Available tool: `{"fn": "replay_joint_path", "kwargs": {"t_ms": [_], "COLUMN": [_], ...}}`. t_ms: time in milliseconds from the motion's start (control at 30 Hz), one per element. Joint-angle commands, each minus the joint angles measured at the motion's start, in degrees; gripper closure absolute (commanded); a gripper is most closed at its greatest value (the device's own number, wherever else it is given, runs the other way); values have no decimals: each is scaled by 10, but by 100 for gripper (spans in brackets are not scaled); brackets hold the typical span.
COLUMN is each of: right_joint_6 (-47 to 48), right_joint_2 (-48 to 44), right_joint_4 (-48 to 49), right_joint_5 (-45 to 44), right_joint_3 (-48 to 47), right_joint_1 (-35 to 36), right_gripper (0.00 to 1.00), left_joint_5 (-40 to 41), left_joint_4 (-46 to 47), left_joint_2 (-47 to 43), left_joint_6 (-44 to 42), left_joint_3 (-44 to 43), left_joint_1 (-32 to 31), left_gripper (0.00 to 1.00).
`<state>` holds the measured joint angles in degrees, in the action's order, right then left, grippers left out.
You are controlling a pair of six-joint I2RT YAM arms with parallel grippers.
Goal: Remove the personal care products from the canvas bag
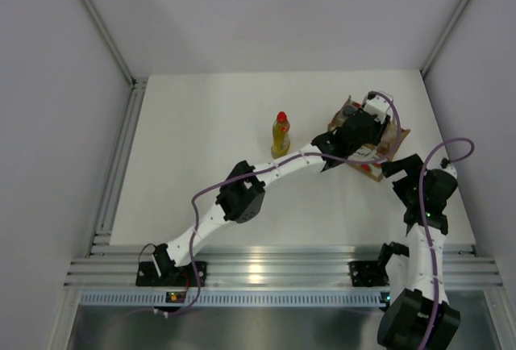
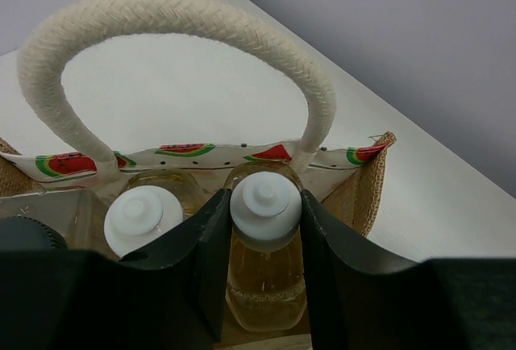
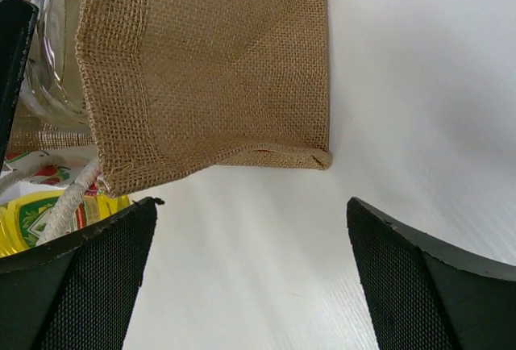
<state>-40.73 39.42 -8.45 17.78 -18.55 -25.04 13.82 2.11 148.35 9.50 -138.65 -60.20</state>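
No brand name can be read anywhere. There is a row of red-and-green watermelon slices along the inner rim of the canvas bag [image 2: 347, 205]. There is also a green-patterned label on the yellow bottle [image 1: 280, 135], its lettering too small to make out.

The left end effector [image 2: 264, 197] reaches down into the bag's mouth, its two dark fingers [image 2: 201, 261] closed against either side of an amber bottle's white cap. The bottle sits upright inside the bag. Just left of those fingers stands a second amber bottle [image 2: 143, 219], also white-capped, and farther left is the rim of a dark cap [image 2: 28, 233]. A looped cream handle [image 2: 177, 15] arches beyond the fingers.

The right end effector [image 3: 250, 205] hangs over the white counter [image 3: 419, 84] with its fingers spread wide, gripping nothing. The bag's plain burlap end lies just ahead of it and apart from both fingers.

The yellow bottle, red-capped, stands upright on the counter outside the bag, off to the left of the left end effector.
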Motion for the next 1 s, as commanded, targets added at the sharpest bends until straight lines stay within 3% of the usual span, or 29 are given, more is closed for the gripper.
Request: {"fn": "replay_joint_path", "kwargs": {"t_ms": [0, 967], "right_joint_6": [-5, 5], "right_joint_2": [-4, 13], "right_joint_4": [18, 18], "right_joint_5": [-8, -12], "right_joint_3": [-3, -14], "right_joint_1": [-12, -18], "right_gripper": [3, 0], "left_joint_5": [-13, 14], "left_joint_4": [7, 41], "left_joint_2": [-58, -141], "left_joint_6": [27, -34], "left_joint_3": [-34, -62], "left_joint_1": [-8, -40], "left_gripper": [100, 100]}}
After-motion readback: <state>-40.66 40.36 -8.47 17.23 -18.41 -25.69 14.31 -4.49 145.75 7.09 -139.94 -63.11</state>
